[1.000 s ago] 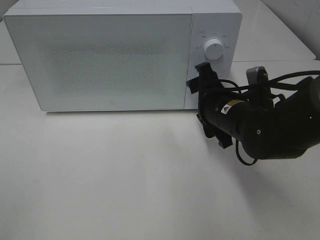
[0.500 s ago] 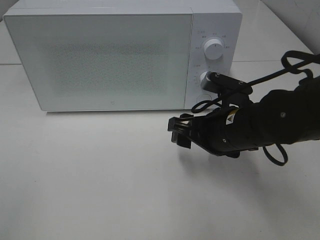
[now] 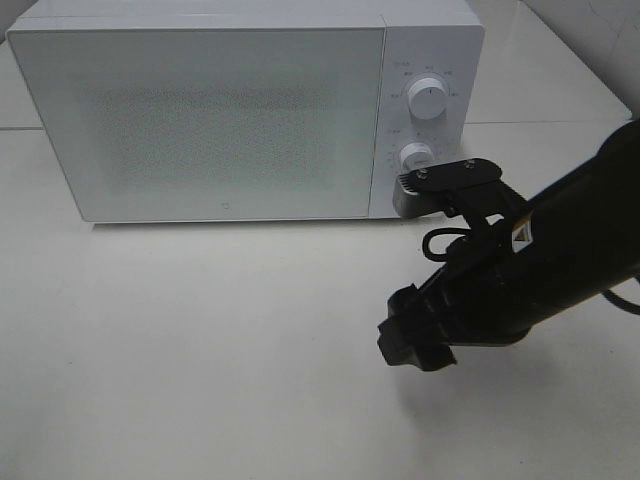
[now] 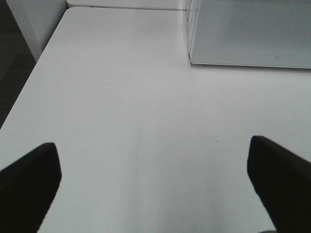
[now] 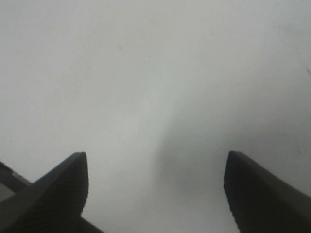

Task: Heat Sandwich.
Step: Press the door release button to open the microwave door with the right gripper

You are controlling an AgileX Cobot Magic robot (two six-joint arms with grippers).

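The black right claw (image 3: pixel 412 340) and left claw (image 4: pixel 153 182) gape empty — the right arm's bracket (image 3: pixel 455 178), near the white boxy microwave's (image 3: pixel 230 110) lower dial (image 3: pixel 415 155), could knock it.

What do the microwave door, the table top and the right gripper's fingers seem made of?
Microwave door: probably glass, pale, with fine dotted mesh. Table top: smooth white, likely laminate; soft reflections. Right gripper's fingers: black, matte, ribbed; perhaps plastic or rubber.

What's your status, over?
Left gripper open, empty. Right gripper open, empty, over table. Sandwich not in view; microwave door shut. No obstacle seen.
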